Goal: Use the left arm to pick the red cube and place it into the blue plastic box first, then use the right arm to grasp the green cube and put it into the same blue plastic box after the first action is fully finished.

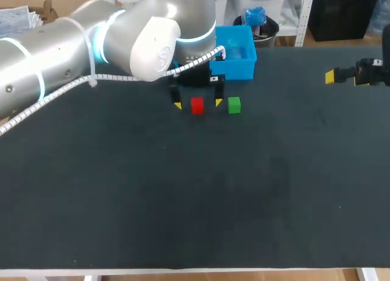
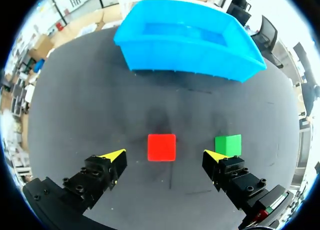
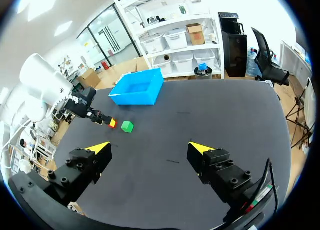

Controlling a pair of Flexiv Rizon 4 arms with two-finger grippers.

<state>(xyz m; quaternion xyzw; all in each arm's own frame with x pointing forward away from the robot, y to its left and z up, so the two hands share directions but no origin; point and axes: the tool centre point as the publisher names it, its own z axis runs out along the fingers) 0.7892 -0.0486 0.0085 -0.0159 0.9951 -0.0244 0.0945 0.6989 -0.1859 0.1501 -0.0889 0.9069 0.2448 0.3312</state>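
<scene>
Head camera: above and behind, looking down on the bench (image 1: 183, 202). Left wrist camera: close, red cube (image 2: 161, 147) within the left pincer (image 2: 165, 155). Right wrist camera: distant, same cube well ahead of the right pincer (image 3: 150, 146).

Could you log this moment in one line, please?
left gripper open around red cube | right gripper open | green cube on table | blue box empty

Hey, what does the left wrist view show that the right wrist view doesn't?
Only the left wrist view: the left tool close up, open, straddling the red cube with a gap on each side. Only the right wrist view: the right tool, open over bare table away from the cubes, and the left arm seen from outside. Both: the red cube, the green cube beside it, and the blue box beyond them.
</scene>
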